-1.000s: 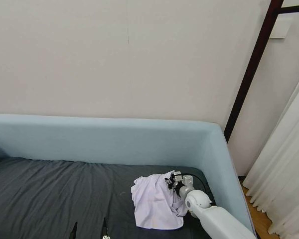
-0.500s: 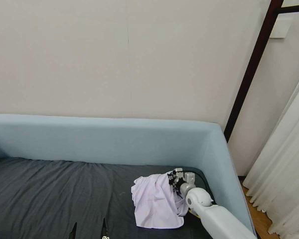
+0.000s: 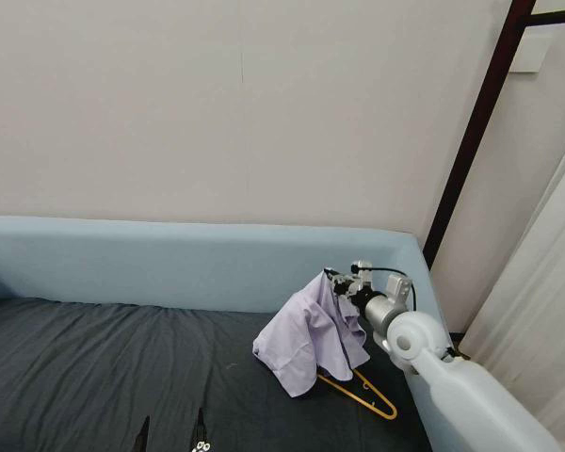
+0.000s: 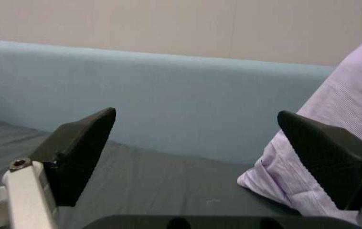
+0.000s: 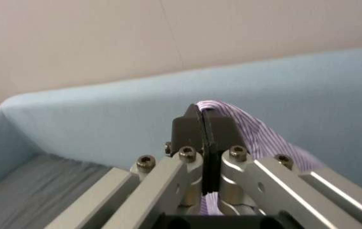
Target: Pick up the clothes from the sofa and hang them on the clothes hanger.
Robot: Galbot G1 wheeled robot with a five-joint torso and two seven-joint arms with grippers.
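Right of centre, the right gripper [image 3: 337,282] is clamping the lilac shirt [image 3: 313,331], which is hanging below it; the left gripper [image 4: 195,114] is idling, fingers spread.

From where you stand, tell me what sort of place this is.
Likely a home living room: a light blue sofa, a pale curtain beside it, and a lilac shirt in the right gripper.

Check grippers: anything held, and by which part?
Right gripper is shut on the shirt, pinching a bunched fold at its top; the rest hangs below. Left gripper is open, holding nothing.
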